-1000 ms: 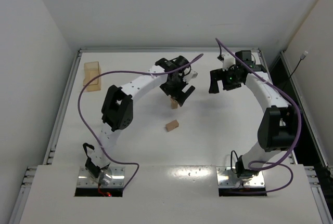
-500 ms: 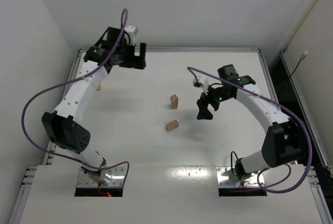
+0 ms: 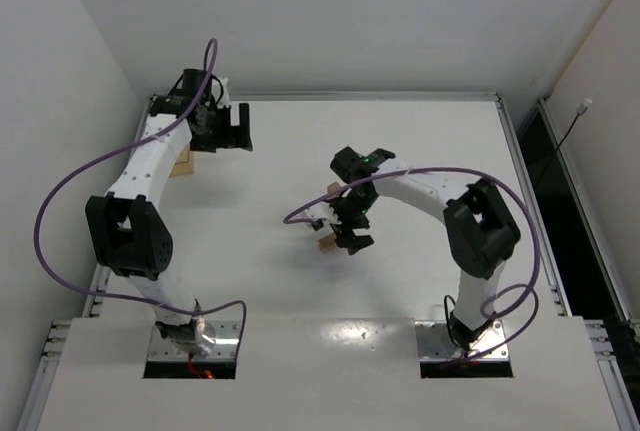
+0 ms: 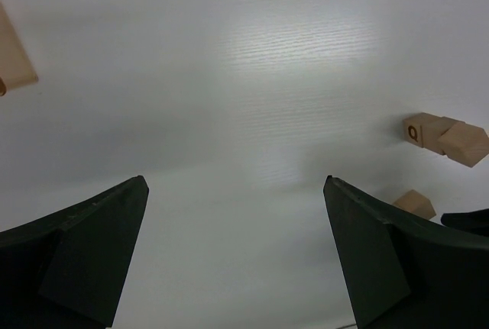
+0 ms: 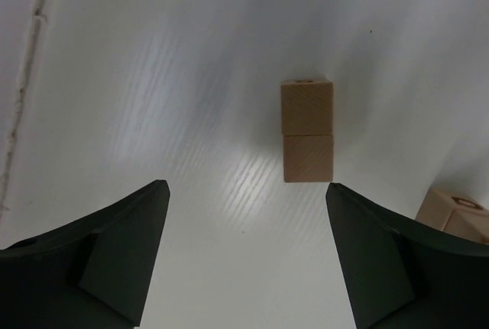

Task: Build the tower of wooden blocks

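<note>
1. A loose tan wooden cube lay right of centre in the right wrist view on the white table (image 5: 153, 77).
2. The right gripper (image 5: 245, 185) had its dark fingers spread apart, empty, below the loose cube in the frame.
3. The wood block tower, two small light-tan wooden cubes stacked, stood at the lower right.
4. The left gripper (image 4: 235, 180), at the overhead view's upper left, gaped wide, holding nothing.

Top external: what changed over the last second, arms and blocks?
The left gripper backed off the two-cube tower and swung to the far-left corner by the tan tray, open and empty. The right gripper swung in from the far right and dropped in beside the loose cube, open with nothing between its fingers. Tower, loose cube and tray did not move.
</note>
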Robot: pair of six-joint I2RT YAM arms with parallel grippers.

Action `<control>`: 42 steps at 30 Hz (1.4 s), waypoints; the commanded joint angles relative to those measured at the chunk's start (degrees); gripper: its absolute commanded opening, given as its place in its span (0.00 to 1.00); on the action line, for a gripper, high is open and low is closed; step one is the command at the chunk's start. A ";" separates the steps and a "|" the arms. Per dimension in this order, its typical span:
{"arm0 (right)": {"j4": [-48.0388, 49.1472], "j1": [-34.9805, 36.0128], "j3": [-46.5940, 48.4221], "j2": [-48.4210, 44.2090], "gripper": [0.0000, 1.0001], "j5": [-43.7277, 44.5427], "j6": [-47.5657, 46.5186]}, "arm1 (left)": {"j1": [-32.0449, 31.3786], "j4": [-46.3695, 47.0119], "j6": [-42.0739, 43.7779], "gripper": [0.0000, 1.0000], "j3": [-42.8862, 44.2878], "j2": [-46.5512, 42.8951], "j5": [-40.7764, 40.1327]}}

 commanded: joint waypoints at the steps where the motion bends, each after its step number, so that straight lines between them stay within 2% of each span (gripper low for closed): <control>1: 1.52 0.17 5.48 2.80 0.78 2.68 -2.67 | 0.97 0.25 0.60 0.99 1.72 -0.86 1.68; 5: 4.15 0.69 6.10 5.70 0.69 5.04 -0.21 | 2.20 -0.36 0.60 0.99 3.03 0.73 3.69; 7: 5.65 1.31 6.71 7.19 0.68 6.81 0.50 | 2.20 -0.36 0.60 0.99 3.56 1.25 4.31; 12: 2.58 1.84 10.40 10.45 0.65 7.34 0.50 | 3.34 -0.89 0.60 0.99 4.08 2.66 4.84; 19: 1.27 3.15 12.34 13.00 0.62 8.65 0.50 | 5.19 -0.89 0.60 0.99 4.09 4.42 5.90; 42: 0.56 6.32 10.58 15.46 0.57 14.37 3.75 | 5.19 -0.89 0.60 0.99 5.67 6.00 7.74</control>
